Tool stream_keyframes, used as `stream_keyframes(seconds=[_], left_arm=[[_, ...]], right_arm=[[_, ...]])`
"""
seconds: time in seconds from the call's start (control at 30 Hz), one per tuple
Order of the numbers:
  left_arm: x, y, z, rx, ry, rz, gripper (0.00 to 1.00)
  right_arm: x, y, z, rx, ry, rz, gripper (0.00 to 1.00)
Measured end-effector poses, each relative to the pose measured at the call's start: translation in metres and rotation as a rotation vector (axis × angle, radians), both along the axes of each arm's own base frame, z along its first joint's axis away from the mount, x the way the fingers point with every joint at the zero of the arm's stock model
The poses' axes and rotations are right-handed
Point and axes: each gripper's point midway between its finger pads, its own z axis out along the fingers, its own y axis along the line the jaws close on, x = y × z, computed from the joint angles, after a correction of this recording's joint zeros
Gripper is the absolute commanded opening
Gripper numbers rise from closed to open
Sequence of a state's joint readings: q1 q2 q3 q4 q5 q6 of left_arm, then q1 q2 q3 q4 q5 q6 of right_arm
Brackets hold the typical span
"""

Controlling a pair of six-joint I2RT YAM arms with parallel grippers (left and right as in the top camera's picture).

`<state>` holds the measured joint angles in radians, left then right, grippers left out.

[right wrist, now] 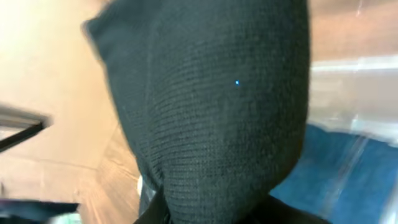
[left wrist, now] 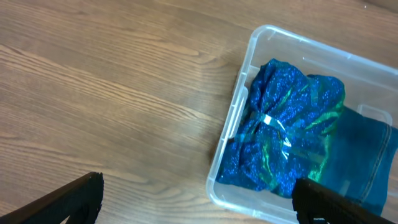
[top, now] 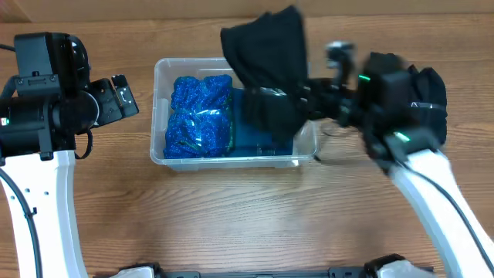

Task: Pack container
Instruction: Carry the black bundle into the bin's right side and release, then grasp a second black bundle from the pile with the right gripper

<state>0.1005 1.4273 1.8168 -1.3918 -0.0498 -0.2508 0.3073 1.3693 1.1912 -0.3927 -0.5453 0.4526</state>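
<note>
Container (top: 231, 161) sits mid-tabletop (top: 231, 224), long side facing the robot. The left half is filled by a bundle of glittery blue fabric (top: 199, 116). A folded denim piece (top: 248, 131) lies flat in the right half, touching the bundle. Right pincer (top: 302, 99) is clamped on a black knit cloth (top: 266, 66), held in the air over the container's far-right part and covering that corner from above. In the right wrist view the cloth fills the middle of the frame, and the fingertips are visible at the bottom edge. Left pincer (top: 126, 94) is just left of the container, off the rim, holding nothing. Its fingers (left wrist: 68, 202) are wide apart in the left wrist view.
</note>
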Motion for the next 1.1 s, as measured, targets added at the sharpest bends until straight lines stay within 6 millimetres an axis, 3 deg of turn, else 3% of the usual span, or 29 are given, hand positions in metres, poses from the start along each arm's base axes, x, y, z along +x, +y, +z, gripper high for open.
stream_keyframes(seconds=[0.07,0.1,0.13,0.17,0.2,0.27,0.4,0.47,0.53,0.57,0.63,0.7,0.77,0.9,1.0,1.1], left_arm=[[0.0,0.0,0.0,0.0,0.0,0.0,1.0],[0.0,0.0,0.0,0.0,0.0,0.001,1.0],[0.0,0.0,0.0,0.0,0.0,0.0,1.0],[0.0,0.0,0.0,0.0,-0.001,0.0,1.0],[0.0,0.0,0.0,0.0,0.0,0.0,1.0],[0.0,0.0,0.0,0.001,-0.001,0.0,1.0],[0.0,0.0,0.0,0.001,-0.001,0.001,1.0],[0.0,0.0,0.0,0.001,0.0,0.0,1.0],[0.0,0.0,0.0,0.001,-0.001,0.001,1.0],[0.0,0.0,0.0,0.001,-0.001,0.0,1.0],[0.0,0.0,0.0,0.001,0.0,0.0,1.0],[0.0,0.0,0.0,0.0,-0.001,0.001,1.0],[0.0,0.0,0.0,0.0,0.0,0.0,1.0],[0.0,0.0,0.0,0.001,0.0,0.0,1.0],[0.0,0.0,0.0,0.001,0.0,0.001,1.0],[0.0,0.0,0.0,0.0,0.0,0.0,1.0]], right_arm=[[0.017,0.019,-0.053,-0.001,0.166,-0.023,0.04],[0.021,0.025,-0.077,-0.009,0.246,-0.046,0.09],[0.022,0.033,-0.114,-0.031,0.357,-0.076,0.27],[0.021,0.036,-0.133,-0.051,0.414,-0.095,0.37],[0.017,0.036,-0.158,-0.093,0.481,-0.13,0.4],[0.016,0.03,-0.17,-0.128,0.515,-0.174,0.45],[0.015,0.025,-0.152,-0.149,0.446,-0.159,0.48],[0.007,0.017,-0.113,-0.162,0.341,-0.141,0.56],[-0.001,0.004,-0.062,-0.161,0.206,-0.163,0.66],[-0.005,-0.006,-0.038,-0.167,0.139,-0.185,0.67],[-0.016,-0.044,0.009,-0.188,0.025,-0.293,0.79],[-0.021,-0.094,0.022,-0.239,0.007,-0.434,0.9],[-0.018,-0.149,0.01,-0.312,0.059,-0.581,0.95],[-0.007,-0.252,-0.036,-0.407,0.237,-0.827,0.99],[0.0,-0.298,-0.08,-0.414,0.381,-0.863,0.98],[0.01,-0.306,-0.132,-0.403,0.511,-0.793,0.93]])
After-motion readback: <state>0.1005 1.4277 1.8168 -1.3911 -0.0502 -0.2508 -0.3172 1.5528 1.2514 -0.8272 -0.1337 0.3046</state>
